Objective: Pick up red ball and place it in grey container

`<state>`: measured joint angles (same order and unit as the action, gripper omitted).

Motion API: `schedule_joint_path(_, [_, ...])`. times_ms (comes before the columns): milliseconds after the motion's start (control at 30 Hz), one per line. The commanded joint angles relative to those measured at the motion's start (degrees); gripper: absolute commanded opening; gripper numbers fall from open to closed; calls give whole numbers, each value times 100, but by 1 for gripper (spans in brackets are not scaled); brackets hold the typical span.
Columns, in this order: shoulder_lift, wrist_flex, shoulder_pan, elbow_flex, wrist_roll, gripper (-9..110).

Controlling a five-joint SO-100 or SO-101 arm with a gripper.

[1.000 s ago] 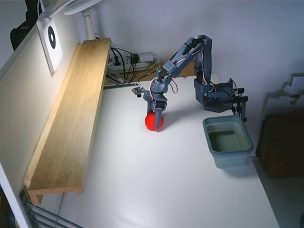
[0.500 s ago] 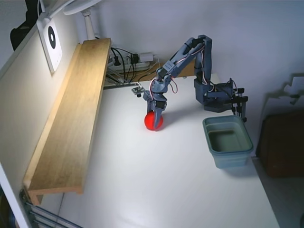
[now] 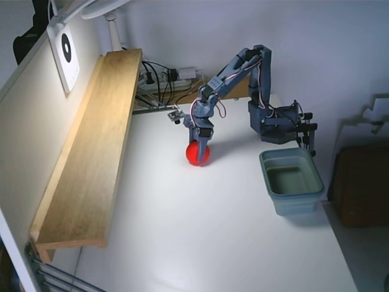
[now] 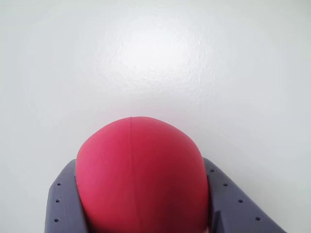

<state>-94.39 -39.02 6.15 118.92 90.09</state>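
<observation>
One ball (image 3: 197,154) is what you have to watch, and it sits between the two fingers of your gripper (image 3: 199,153), on or just above the white table (image 3: 200,243); the fixed view does not settle which. In the wrist view the ball (image 4: 141,177) fills the lower middle, with a faint seam running down its front. A grey-blue finger (image 4: 60,199) presses against its left side and another against its right, so your gripper (image 4: 141,213) is clamped on the ball.

From the ball outward in the fixed view: the arm (image 3: 234,70) rises behind it and bends back down to its base (image 3: 276,125), which stands to the right of the ball at the table's far edge. The container (image 3: 292,180) lies to the right of the ball and slightly nearer the camera, well apart from it, just in front of the base; it sits upright with its opening facing up. To the left of the ball a long wooden shelf (image 3: 91,152) runs along the wall. Behind the ball, cables and a power strip (image 3: 167,79) lie at the far end of the table.
</observation>
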Motion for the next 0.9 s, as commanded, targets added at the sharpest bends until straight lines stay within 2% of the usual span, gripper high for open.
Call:
schedule_joint_path(0, [-459, -765, 77, -660, -9, 23])
schedule_joint_path(467, [-447, -3482, 77, -3389, -9, 23])
schedule_joint_path(767, [263, -5329, 77, -5946, -9, 23])
schedule_joint_path(867, [364, -5509, 77, -6228, -9, 23])
